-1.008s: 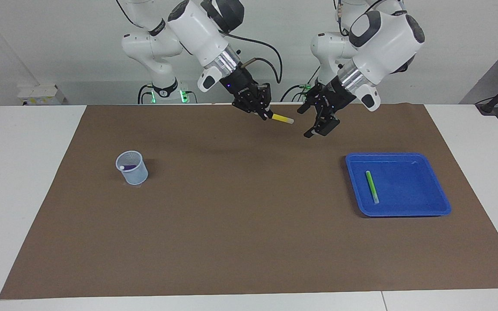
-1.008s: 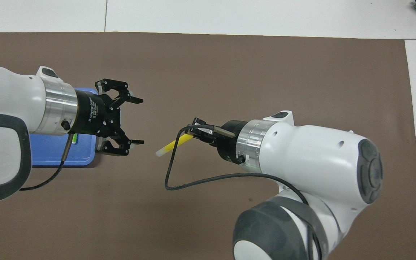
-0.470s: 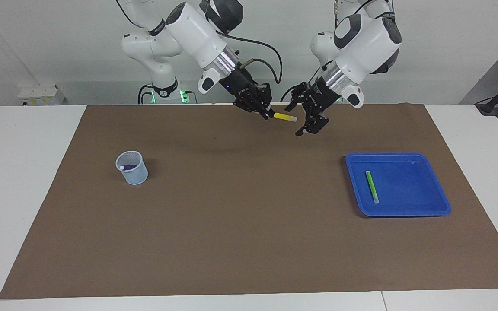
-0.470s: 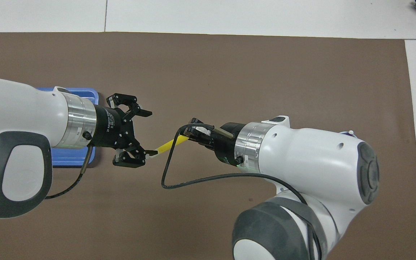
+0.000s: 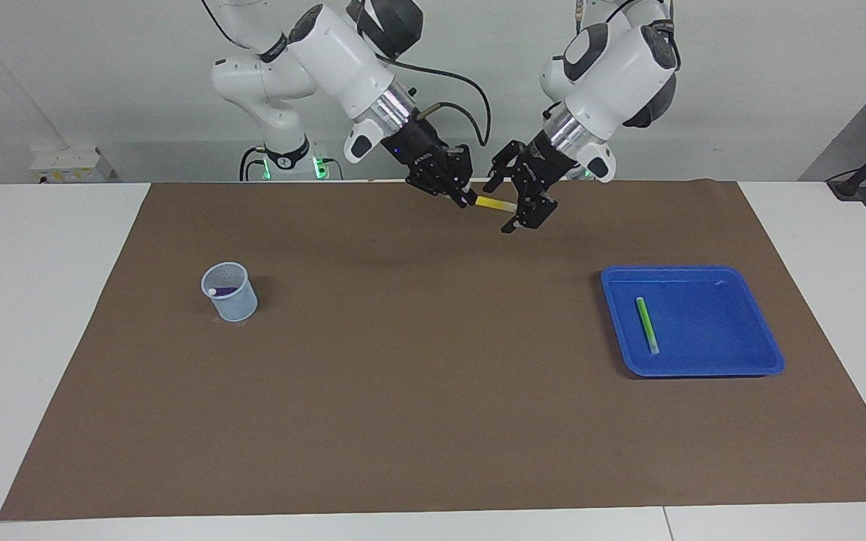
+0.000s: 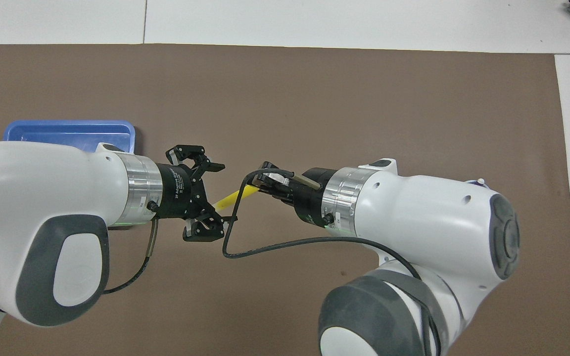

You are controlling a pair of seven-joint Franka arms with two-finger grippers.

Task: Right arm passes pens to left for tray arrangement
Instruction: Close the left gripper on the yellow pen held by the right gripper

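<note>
Facing view shows me the left claw [image 5: 517,204] has slid in since a second ago: its fingers now stand apart around the pale tip of the yellow pen [image 5: 495,204], where before they hung clear of it beside the tray. My right claw [image 5: 457,191] is unchanged, clamped on the pen's other end and holding it tilted over the mat near the robots' edge. From the overhead view the pen [image 6: 232,196] is a slim smooth stick bridging the two black linkage claws, with the right arm's loose black cable [image 6: 245,247] looping over it. Out on the brown matte mat [image 5: 433,421] covering the bench, the green pen [image 5: 646,324] lies flat in the glossy blue tray [image 5: 760,359] with rounded corners. Toward the right arm's end, the pale mesh cup [image 5: 230,291] holds the purple pen [image 5: 224,290].
</note>
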